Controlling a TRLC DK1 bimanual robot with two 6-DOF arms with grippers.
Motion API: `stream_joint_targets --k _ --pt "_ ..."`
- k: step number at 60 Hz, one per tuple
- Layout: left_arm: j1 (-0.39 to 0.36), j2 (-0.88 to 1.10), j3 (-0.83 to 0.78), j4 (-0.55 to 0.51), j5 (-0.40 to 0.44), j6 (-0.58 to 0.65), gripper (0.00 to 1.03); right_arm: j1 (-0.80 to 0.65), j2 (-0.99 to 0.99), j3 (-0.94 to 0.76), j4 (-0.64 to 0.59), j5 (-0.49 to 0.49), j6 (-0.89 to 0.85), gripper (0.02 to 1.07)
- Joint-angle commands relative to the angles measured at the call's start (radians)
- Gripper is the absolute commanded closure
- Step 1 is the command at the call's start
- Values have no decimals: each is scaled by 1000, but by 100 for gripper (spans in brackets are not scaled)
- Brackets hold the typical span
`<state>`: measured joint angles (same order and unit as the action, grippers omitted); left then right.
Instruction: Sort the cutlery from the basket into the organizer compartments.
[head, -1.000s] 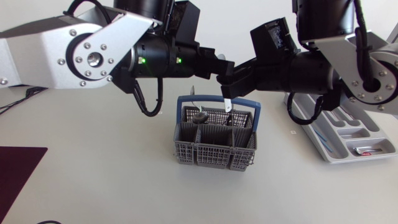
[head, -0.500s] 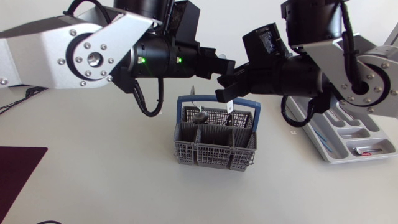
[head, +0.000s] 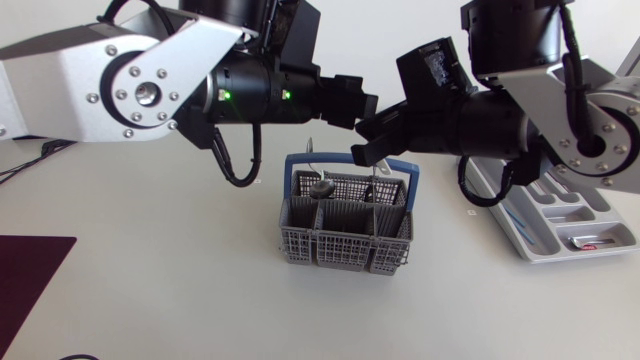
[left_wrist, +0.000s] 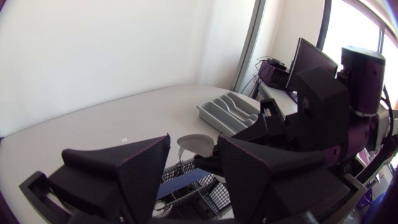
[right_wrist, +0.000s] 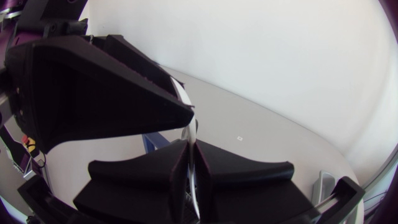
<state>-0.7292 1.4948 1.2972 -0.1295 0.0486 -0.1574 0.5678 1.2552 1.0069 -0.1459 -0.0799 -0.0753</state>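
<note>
A metal spoon (left_wrist: 194, 144) hangs above the grey cutlery basket (head: 345, 228) with the blue handle. In the left wrist view its bowl shows in the gap of my left gripper (left_wrist: 194, 148), whose fingers stand wide apart and clear of it. My right gripper (right_wrist: 191, 149) is shut on the spoon's thin handle (right_wrist: 192, 163). In the head view the two grippers meet tip to tip over the basket: the left gripper (head: 357, 104) sits above, the right gripper (head: 366, 150) below. The grey organizer (head: 560, 215) lies at the right.
Another dark-headed utensil (head: 321, 186) stands in the basket's back left compartment. The organizer (left_wrist: 230, 111) holds a few pieces in its compartments. A dark red mat (head: 25, 275) lies at the table's left edge.
My left gripper has opened and let go of the spoon. My right gripper has closed on its handle and shifted a little leftward.
</note>
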Motion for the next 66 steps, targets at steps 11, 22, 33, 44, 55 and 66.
stream_joint_targets --k 11,22,33,44,55,66 --pt "39 -93 -7 24 5 -2 29 3 -66 -57 -23 -17 -17 97" --pt "71 -143 -21 27 -7 21 27 -20 -129 -91 -60 -34 -49 97" --pt "88 -153 -50 18 -43 87 26 -158 -189 -87 -149 -159 -96 97" --pt "85 -151 -102 16 -119 190 26 -361 -212 -71 -268 -347 -216 97" --pt "85 -154 -144 -9 -156 275 26 -626 -181 -27 -396 -534 -399 97" --pt "93 -166 -187 -42 -177 314 24 -870 -80 48 -561 -670 -664 97"
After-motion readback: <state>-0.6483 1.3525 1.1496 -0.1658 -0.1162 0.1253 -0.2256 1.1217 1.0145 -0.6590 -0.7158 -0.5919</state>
